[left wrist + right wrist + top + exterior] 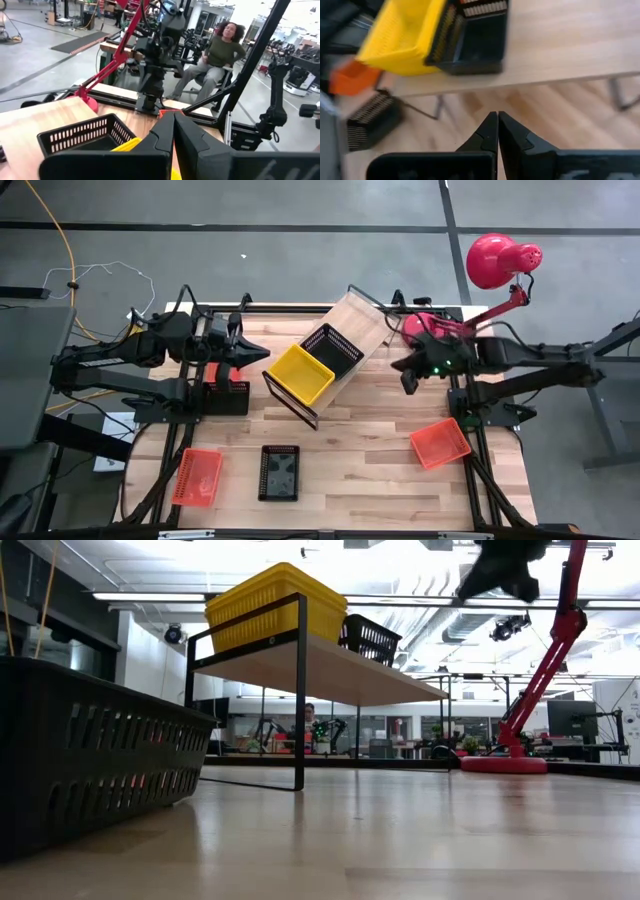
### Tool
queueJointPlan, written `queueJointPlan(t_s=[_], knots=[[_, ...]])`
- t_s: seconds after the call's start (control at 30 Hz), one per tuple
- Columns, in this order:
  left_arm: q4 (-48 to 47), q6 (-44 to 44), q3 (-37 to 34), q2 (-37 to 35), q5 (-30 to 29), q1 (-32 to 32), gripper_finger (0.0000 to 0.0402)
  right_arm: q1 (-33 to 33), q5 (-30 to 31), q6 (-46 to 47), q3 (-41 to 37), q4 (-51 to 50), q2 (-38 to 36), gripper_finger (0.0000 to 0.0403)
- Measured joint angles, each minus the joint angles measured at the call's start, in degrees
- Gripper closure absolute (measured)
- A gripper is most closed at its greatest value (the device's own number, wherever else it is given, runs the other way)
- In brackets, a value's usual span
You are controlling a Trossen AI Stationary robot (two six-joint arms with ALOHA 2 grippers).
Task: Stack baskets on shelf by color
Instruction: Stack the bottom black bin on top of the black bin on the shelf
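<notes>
- Two baskets sit side by side on the shelf (352, 315): a yellow basket (300, 373) at the end nearer the counter's middle, and a black basket (333, 349) touching it on the side toward the lamp.
- The shelf stands askew on the counter (370, 450), running diagonally from its middle toward the far edge.
- More baskets lie on the counter itself, among them an orange basket (197, 476) near the front left corner, a black one (279, 472) just beside it toward the middle, and another orange basket (440, 443) well apart on the right side.
- In the low view a dark basket wall (90, 765) fills the near left, and the yellow basket (275, 600) shows on top of the shelf board (330, 668).
- The left hand (262, 354) hangs near the yellow basket's end of the shelf, fingers pressed together, gripping nothing.
- The right hand (408, 383) hovers beside the shelf's other end, fingers also closed and empty.
- A red lamp (495, 262) stands at the counter's far right corner.
- A seated person (215, 60) shows in the room beyond.
</notes>
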Motion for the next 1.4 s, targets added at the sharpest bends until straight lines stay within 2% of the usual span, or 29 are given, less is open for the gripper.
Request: queueJointPlan(t_s=[0.13,0.27,0.53,0.83,0.97,1.03,1.17,1.4], knots=[[-0.3,1.4,0.0,-0.1,-0.6,0.0,0.0401,0.1,-2.2,3.2,-8.4,11.5,-5.3,0.0403],[-0.3,2.4,0.0,-0.1,-1.3,0.0,0.0401,0.1,-1.6,2.0,-11.0,18.0,-7.6,0.0403],[-0.3,3.4,0.0,-0.1,-1.4,0.0,0.0402,0.1,0.6,-4.4,-9.0,21.3,-7.9,0.0403],[-0.3,5.8,0.1,-2.2,-2.3,0.0,0.0400,0.0,1.5,-4.7,-8.6,21.6,-7.9,0.0403],[-0.7,5.8,0.3,-4.0,-2.5,0.0,0.0382,0.0,1.5,-4.4,-8.6,21.6,-7.9,0.0403],[-3.2,5.8,2.2,-4.3,-2.6,0.0,0.0365,0.0,1.5,-4.2,-8.6,21.6,-7.9,0.0403],[-14.2,6.6,9.8,-3.2,-3.8,-1.3,0.0315,0.0,1.5,-4.2,-8.6,21.6,-7.9,0.0403],[-37.6,3.9,22.0,2.6,-5.1,-9.9,0.0231,0.0,1.5,-4.2,-8.6,21.6,-7.9,0.0402]])
